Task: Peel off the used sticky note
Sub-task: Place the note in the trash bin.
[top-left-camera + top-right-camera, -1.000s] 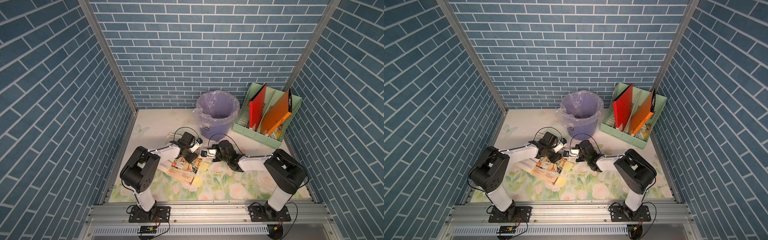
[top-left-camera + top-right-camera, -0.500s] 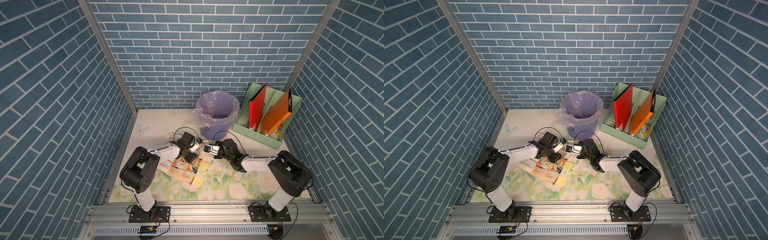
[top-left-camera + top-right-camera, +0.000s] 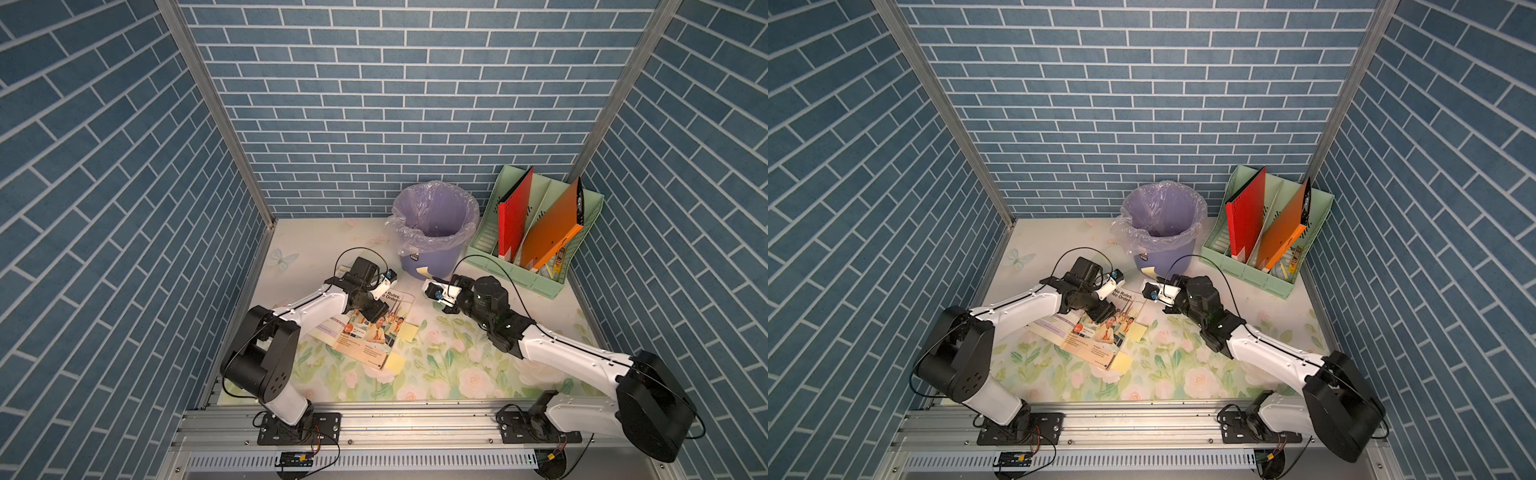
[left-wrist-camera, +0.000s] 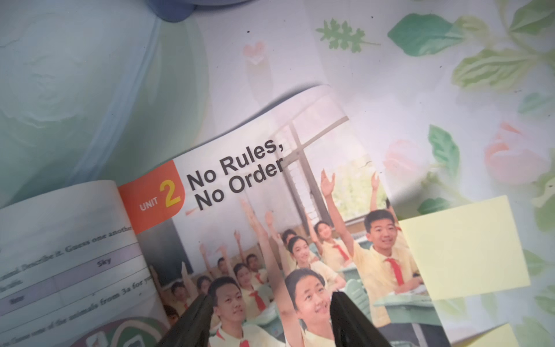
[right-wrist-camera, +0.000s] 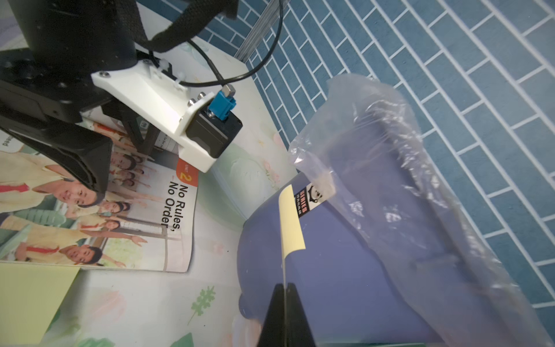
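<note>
Closure of the right gripper (image 5: 283, 287) is confirmed: the jaws are pressed together on one edge of a yellow sticky note (image 5: 289, 222). The note is held edge-on and slightly curled, projecting from the fingertips toward the purple bin (image 5: 345, 270). It is seen against the bin's outer wall, beside a printed label; contact with that wall cannot be determined. In both top views the held note (image 3: 422, 271) is located just beyond the fingertips, near the bin's near side and to the right of the book's (image 3: 374, 336) far corner, apart from the page.

The left gripper (image 4: 270, 324) is found with its fingers (image 4: 195, 318) spread apart over the open book, above the classroom photograph; nothing is held between them. Whether the tips press the page cannot be settled.

Two further yellow notes (image 3: 408, 332) (image 3: 395, 363) are recorded at the book's right edge. A green file rack (image 3: 515, 276) is noted at far right on the flowered table (image 3: 457, 365).
</note>
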### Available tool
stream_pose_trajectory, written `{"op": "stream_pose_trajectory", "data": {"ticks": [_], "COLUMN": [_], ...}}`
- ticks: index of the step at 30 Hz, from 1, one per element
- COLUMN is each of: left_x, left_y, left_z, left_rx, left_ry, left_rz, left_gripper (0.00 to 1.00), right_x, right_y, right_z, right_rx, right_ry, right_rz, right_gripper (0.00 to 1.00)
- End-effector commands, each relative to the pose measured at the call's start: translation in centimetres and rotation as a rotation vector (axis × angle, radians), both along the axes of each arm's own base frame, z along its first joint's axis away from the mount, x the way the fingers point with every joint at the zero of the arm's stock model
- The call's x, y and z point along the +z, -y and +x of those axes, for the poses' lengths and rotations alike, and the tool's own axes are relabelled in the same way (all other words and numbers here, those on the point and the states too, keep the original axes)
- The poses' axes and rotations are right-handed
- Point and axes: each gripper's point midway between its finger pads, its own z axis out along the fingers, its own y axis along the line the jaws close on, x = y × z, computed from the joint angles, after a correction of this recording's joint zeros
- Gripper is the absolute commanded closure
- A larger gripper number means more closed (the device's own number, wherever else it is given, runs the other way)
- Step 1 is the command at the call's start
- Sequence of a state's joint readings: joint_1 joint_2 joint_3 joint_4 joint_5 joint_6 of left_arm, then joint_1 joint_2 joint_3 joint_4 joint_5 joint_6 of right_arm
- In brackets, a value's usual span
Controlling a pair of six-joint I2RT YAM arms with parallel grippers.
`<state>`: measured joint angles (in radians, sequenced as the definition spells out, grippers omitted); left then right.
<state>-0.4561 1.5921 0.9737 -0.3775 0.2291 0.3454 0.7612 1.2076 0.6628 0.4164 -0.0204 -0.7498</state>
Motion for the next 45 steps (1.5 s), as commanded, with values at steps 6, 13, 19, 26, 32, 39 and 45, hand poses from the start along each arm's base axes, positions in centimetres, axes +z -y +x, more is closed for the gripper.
{"op": "stream_pose_trajectory", "data": {"ticks": [6,13,19,26,32,39,45], "left_x": [1.7,2.0,2.0,2.0,2.0,2.1,2.2], "left_y": [-1.8,-2.7,-3.9,-3.9,-3.8,-3.8,-3.9], "left_z": [-0.5,-1.5,-2.2,-2.2,-2.0,-1.9,-1.8], "left_rx": [0.03,0.041,0.049,0.051,0.053,0.058,0.062], "left_ry": [-0.025,-0.015,0.003,0.001,0.0,-0.002,0.004], "left_rz": [-0.061,-0.062,-0.042,-0.049,-0.051,-0.054,-0.043], "left_gripper": [0.29,0.29,0.29,0.29,0.29,0.29,0.29], "right_x": [9.0,11.4,9.6,8.1,9.7,12.4,18.1], "right_y": [-1.5,-3.2,-3.5,-2.2,-0.6,-0.3,0.5], "right_z": [2.7,10.4,14.1,15.4,16.2,16.1,13.6], "right_rx": [-0.024,-0.093,-0.141,-0.21,-0.298,-0.305,-0.261], "right_ry": [-0.023,-0.115,-0.241,-0.293,-0.275,-0.243,-0.188], "right_rz": [0.097,0.163,0.168,0.162,0.216,0.273,0.41], "right_gripper": [1.0,1.0,1.0,1.0,0.55,0.4,0.36]}}
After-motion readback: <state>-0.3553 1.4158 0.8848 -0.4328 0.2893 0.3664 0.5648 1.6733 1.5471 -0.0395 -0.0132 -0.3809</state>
